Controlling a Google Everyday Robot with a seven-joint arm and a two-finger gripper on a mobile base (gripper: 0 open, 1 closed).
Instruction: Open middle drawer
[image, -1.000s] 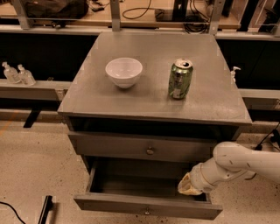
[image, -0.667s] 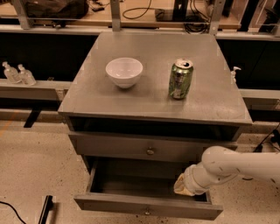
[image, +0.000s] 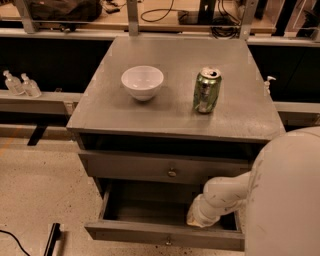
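The grey cabinet (image: 107, 117) has stacked drawers below its top. The middle drawer (image: 145, 232) is pulled out towards me, its inside dark and bare, with a small round knob (image: 168, 243) on its flat front. Above it the upper drawer front (image: 130, 167) with its own knob (image: 172, 173) stands nearly closed. The lowest drawer is hidden under the open one. My gripper (image: 196, 219) reaches down inside the open middle drawer at its right side, just behind the front panel. My white arm (image: 285, 200) fills the lower right.
A white bowl (image: 142, 82) and a green soda can (image: 207, 90) stand on the cabinet top. Two small bottles (image: 20, 84) sit on a ledge at the left. A dark bar (image: 52, 240) lies on the speckled floor at the lower left.
The gripper has shifted left inside the open drawer. The arm's white bulk now covers more of the lower right. The drawer stays pulled out.
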